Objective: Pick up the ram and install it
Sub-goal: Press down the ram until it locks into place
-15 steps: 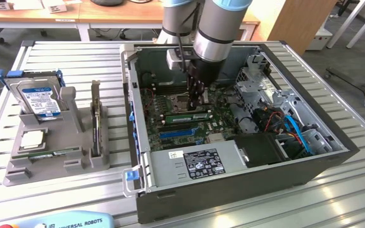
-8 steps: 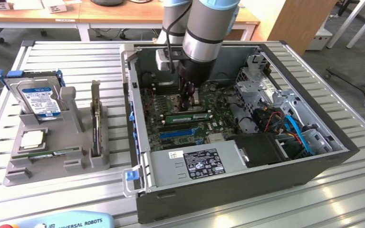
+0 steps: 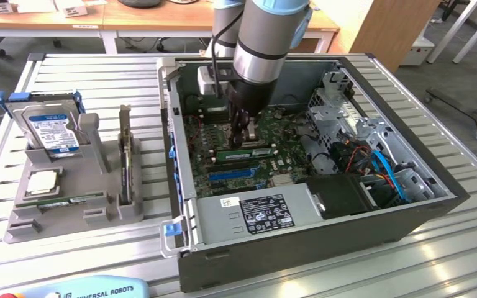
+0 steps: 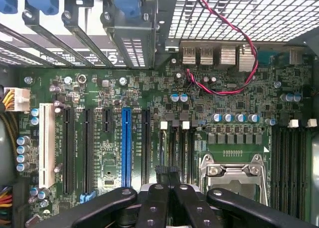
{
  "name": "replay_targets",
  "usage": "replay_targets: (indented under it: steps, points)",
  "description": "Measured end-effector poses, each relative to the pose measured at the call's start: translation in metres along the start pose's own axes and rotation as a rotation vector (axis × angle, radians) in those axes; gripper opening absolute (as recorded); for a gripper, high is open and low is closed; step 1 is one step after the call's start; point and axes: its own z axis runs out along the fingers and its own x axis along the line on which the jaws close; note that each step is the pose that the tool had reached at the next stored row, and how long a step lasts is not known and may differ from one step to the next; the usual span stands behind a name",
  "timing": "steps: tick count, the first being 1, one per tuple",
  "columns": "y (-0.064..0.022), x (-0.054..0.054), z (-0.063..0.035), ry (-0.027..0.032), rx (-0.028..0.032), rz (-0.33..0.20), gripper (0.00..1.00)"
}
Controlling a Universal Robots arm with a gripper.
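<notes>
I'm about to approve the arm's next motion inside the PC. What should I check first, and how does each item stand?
1. Gripper shut: ok.
2. Gripper over the motherboard, by the memory slots: ok.
3. Ram standing in a slot beneath the gripper: ok.
4. Ram fully seated: cannot tell.
5. White slot clips latched: cannot tell.
6. Red-black cable clear of the gripper: ok.
</notes>
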Motion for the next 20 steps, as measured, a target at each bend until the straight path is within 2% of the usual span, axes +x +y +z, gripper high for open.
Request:
replay_targets:
  steps: [20]
  points:
    - [-0.0006,0.0003,0.0105,0.0003,-0.0001,0.000,0.10]
